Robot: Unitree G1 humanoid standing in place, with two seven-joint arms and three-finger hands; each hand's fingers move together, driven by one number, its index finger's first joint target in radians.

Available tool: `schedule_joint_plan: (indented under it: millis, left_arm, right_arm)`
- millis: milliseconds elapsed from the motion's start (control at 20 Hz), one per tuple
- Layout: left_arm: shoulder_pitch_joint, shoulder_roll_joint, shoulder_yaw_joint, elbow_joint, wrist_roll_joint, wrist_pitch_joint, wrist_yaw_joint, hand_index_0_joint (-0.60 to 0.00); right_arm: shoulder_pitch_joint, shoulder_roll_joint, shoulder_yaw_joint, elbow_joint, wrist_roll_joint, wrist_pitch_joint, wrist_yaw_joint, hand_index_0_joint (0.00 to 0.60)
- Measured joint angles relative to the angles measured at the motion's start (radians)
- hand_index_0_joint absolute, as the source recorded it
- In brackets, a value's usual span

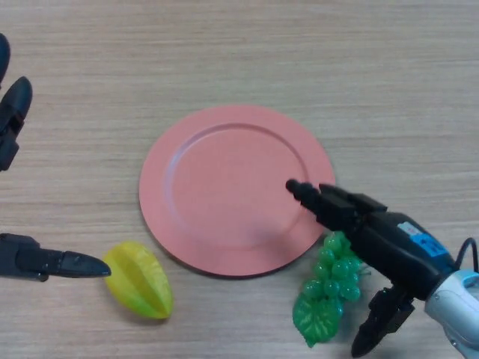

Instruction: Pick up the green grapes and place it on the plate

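Note:
The green grapes [329, 288] lie on the table just off the lower right rim of the pink plate [224, 187], which holds nothing. My right hand [389, 243] hovers over the bunch and hides its right side. The hand is open: its fingers [322, 198] stretch out over the plate's rim, and its thumb [382, 321] points down to the right of the grapes. Whether it touches the bunch I cannot tell. My left hand [15, 112] is open at the left edge, away from the grapes.
A yellow starfruit [140, 279] lies on the wooden table below and left of the plate, with the left hand's thumb [52, 263] pointing at it from the left.

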Motion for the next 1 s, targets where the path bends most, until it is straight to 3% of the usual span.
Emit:
schedule_joint_plan:
  millis: [100, 150, 200, 250, 350, 600, 700, 850, 1000]
  left_arm:
    - [0.005, 0.000, 0.004, 0.000, 0.000, 0.000, 0.000, 0.000]
    - [0.008, 0.000, 0.005, 0.000, 0.000, -0.001, 0.000, 0.000]
    - [0.010, -0.001, 0.005, 0.000, 0.000, -0.004, 0.000, 0.000]
    - [0.017, -0.005, 0.007, 0.000, 0.000, -0.016, 0.000, 0.000]
    - [0.029, -0.017, 0.009, 0.000, 0.000, -0.040, 0.000, 0.000]
    - [0.045, -0.031, 0.049, 0.000, 0.000, -0.042, 0.000, 0.000]
    - [0.054, -0.036, 0.047, 0.000, 0.000, -0.044, 0.000, 0.000]
    - [0.059, -0.039, 0.045, -0.005, 0.000, -0.044, 0.000, 0.000]
    - [0.059, -0.041, 0.045, -0.028, 0.000, -0.044, 0.000, 0.000]
  right_arm:
    - [-0.013, -0.002, 0.001, 0.042, -0.033, -0.033, 0.000, 0.200]
    - [-0.018, -0.002, 0.001, 0.051, -0.033, -0.042, 0.000, 0.349]
    - [-0.024, -0.002, 0.001, 0.070, -0.033, -0.061, -0.001, 0.450]
    - [-0.032, -0.003, 0.001, 0.117, -0.036, -0.101, -0.041, 0.592]
    - [-0.043, -0.020, -0.002, 0.214, -0.110, -0.213, -0.185, 0.600]
    - [-0.050, -0.039, -0.004, 0.250, -0.146, -0.253, -0.220, 0.600]
    - [-0.051, -0.057, -0.014, 0.217, -0.145, -0.252, -0.146, 0.600]
    - [-0.042, -0.088, -0.047, 0.071, -0.145, -0.194, 0.070, 0.600]
    - [-0.073, -0.081, -0.051, -0.100, -0.143, -0.089, 0.166, 0.600]
